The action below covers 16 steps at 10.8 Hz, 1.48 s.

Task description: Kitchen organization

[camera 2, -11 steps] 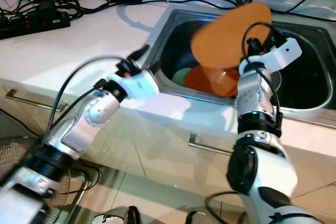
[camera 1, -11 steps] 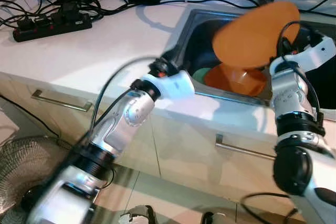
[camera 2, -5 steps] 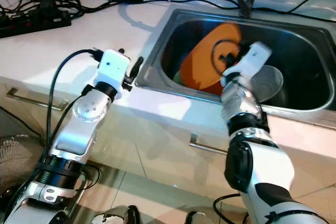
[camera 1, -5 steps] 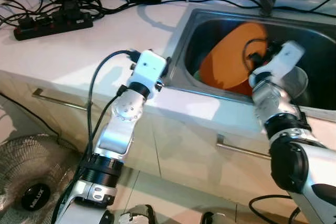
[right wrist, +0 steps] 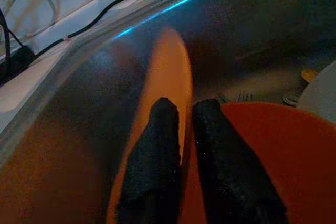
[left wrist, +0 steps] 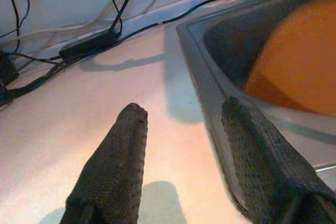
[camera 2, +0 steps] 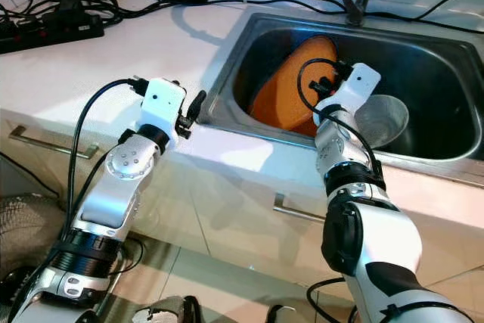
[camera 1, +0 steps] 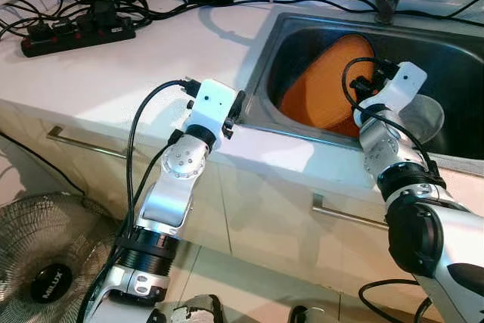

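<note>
A large orange plate (camera 1: 321, 88) stands tilted inside the steel sink (camera 1: 261, 51), leaning toward its left wall. My right gripper (right wrist: 184, 111) is down in the basin and shut on the plate's rim (right wrist: 170, 61), one finger on each face. Below it lies a second orange dish (right wrist: 273, 156). A pale round bowl (camera 1: 423, 115) sits in the sink to the right of my wrist. My left gripper (left wrist: 181, 114) hovers over the white counter just left of the sink's rim, open, with nothing between its fingers (camera 1: 238, 104).
A black power strip (camera 1: 76, 35) and tangled cables lie at the counter's back left. The faucet base (camera 1: 386, 5) stands behind the sink. Drawer handles (camera 1: 83, 145) run along the cabinet front, and a floor fan (camera 1: 38, 262) stands at lower left.
My right gripper has brought the orange plate down from above the sink into the basin and tilted it lower. The left arm drew back from the sink's edge and settled.
</note>
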Available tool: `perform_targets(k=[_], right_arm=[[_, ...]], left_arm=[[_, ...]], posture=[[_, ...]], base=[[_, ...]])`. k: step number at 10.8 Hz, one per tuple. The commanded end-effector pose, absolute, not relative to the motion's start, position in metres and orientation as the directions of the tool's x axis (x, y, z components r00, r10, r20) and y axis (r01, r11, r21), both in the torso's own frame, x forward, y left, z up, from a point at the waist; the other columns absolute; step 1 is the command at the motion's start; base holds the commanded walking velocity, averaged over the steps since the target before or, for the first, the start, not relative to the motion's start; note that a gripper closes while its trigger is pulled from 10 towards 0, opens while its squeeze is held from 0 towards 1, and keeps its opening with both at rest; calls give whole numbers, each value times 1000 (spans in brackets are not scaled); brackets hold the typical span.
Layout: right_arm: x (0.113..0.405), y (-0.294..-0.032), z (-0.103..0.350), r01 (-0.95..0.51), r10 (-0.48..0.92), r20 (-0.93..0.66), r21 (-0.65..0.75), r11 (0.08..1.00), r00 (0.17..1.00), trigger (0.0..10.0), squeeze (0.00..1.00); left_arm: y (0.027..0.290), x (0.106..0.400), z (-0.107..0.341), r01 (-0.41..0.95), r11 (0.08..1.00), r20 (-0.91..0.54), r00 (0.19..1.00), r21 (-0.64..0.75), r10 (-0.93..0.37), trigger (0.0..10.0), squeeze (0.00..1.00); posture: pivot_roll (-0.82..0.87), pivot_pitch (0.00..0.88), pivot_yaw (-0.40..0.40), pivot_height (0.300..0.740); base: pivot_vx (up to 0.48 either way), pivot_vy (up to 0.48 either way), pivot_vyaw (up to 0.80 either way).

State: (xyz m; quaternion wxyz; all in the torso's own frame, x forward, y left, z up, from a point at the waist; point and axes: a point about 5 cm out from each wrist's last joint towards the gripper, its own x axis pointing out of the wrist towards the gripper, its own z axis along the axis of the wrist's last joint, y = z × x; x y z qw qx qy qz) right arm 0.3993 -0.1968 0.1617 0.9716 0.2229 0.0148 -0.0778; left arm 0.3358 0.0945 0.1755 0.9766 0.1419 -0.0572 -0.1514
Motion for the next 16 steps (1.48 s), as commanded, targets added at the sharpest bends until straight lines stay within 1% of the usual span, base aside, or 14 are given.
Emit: perform_targets(k=[1,2,3,4,5,6,7,8,9,10,11,12,14,16], right_arm=[[400,-189,160,139,-119,-74,417,898,990,10000,1000],[401,-188,161,134,-116,-69,400,907,991,10000,0],[401,-188,161,133,-116,-68,399,907,991,10000,0],[401,-188,166,124,-118,-38,369,921,992,10000,0],[402,-187,173,101,-111,17,297,950,994,10000,0],[402,-182,189,51,-80,141,195,979,987,10000,0],[397,-179,198,14,-52,252,151,988,966,10000,0],[387,-174,201,-23,-20,342,122,992,940,10000,0],[372,-168,197,-46,10,400,81,996,916,10000,0],[361,-164,193,-56,19,421,74,996,907,10000,0],[346,-160,189,-67,57,440,7,998,896,10000,0],[341,-161,185,-54,29,434,47,997,901,10000,0],[338,-158,185,-42,11,422,64,997,906,10000,0],[335,-151,189,-54,22,416,65,996,909,10000,0]], left_arm=[[97,334,178,267,920,76,951,288,-300,10000,0],[98,335,178,263,921,76,952,287,-295,10000,0],[98,335,178,260,922,76,953,287,-293,10000,0],[99,335,177,254,925,79,955,284,-286,10000,0],[99,336,177,242,929,91,956,279,-277,10000,0],[102,336,179,210,942,142,957,261,-252,10000,0],[106,336,184,167,955,208,953,243,-219,10000,0],[112,335,188,104,972,263,952,212,-159,10000,0],[114,334,189,70,977,296,947,201,-129,10000,0],[114,333,187,68,977,302,945,202,-128,10000,0],[113,333,183,68,978,311,942,195,-128,10000,0],[112,330,183,67,982,333,935,179,-124,10000,0],[109,328,185,60,979,371,919,197,-131,10000,0],[107,328,187,52,974,387,912,223,-137,10000,0]], posture=[[115,74,35,740],[115,69,35,740],[114,65,35,740],[112,62,35,740],[105,57,34,740],[95,53,31,740],[79,49,29,740],[66,46,29,740],[45,42,30,740],[34,41,28,740],[23,49,26,740],[12,63,28,740],[11,71,31,740],[18,81,25,740]], base=[[0,0,0],[0,0,0],[0,0,0],[0,0,0],[0,0,0],[0,0,0],[0,0,0],[0,0,0],[0,0,0],[0,0,0],[0,0,0],[0,0,0],[0,0,0],[0,-480,0]])
